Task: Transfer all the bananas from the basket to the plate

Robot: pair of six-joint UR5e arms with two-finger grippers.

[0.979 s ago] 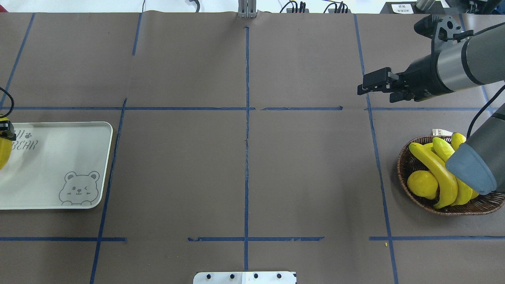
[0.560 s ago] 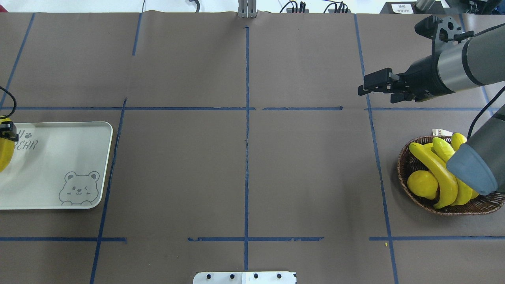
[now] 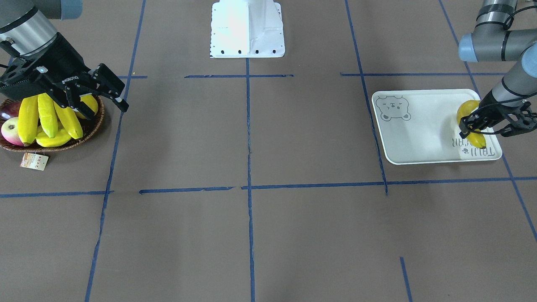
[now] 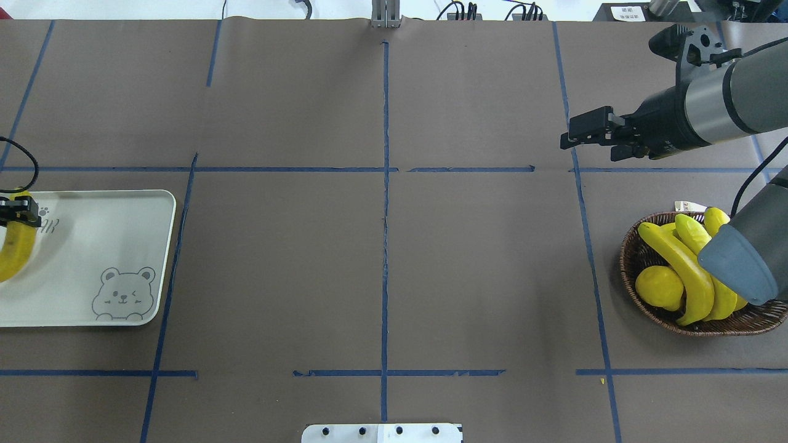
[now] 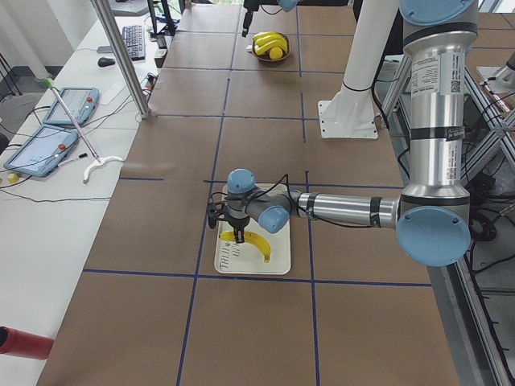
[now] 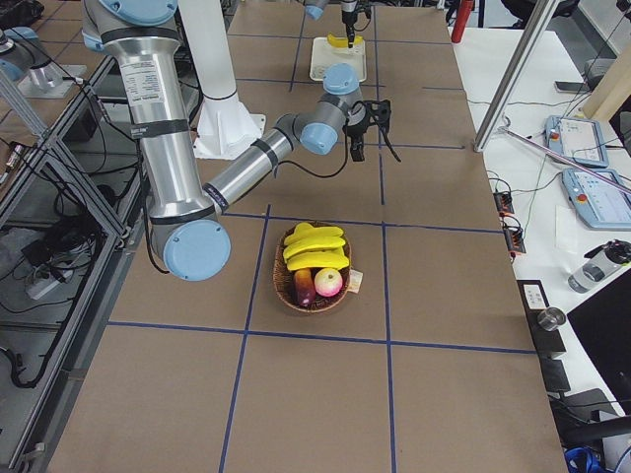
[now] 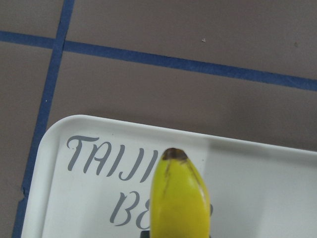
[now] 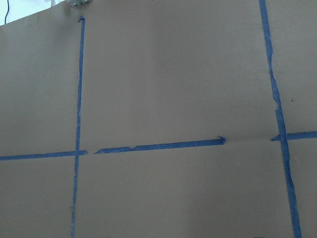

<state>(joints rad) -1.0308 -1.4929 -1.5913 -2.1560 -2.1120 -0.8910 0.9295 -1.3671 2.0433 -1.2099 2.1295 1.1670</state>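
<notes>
One banana (image 4: 13, 252) lies low over the white bear-print plate (image 4: 104, 234) at its outer end. My left gripper (image 3: 478, 128) is shut on that banana (image 3: 467, 109); the left wrist view shows its dark tip (image 7: 174, 154) over the "TAIJI BEAR" lettering. Several more bananas (image 4: 683, 264) lie in the brown wicker basket (image 4: 631, 249) at the right. My right gripper (image 4: 585, 144) hangs open and empty above the table, beyond the basket (image 3: 90, 128) and a little toward the table's middle.
A round yellow lemon (image 4: 659, 287) and a reddish fruit (image 3: 9, 130) share the basket, and a paper tag (image 3: 34, 161) lies beside it. The right arm's elbow (image 4: 739, 261) covers part of the basket. The white robot base (image 3: 247, 27) sits mid-table at the near edge.
The left gripper has shifted a little further over the plate, and the banana has swung and come lower, so more of it shows. The right gripper has barely drifted.
</notes>
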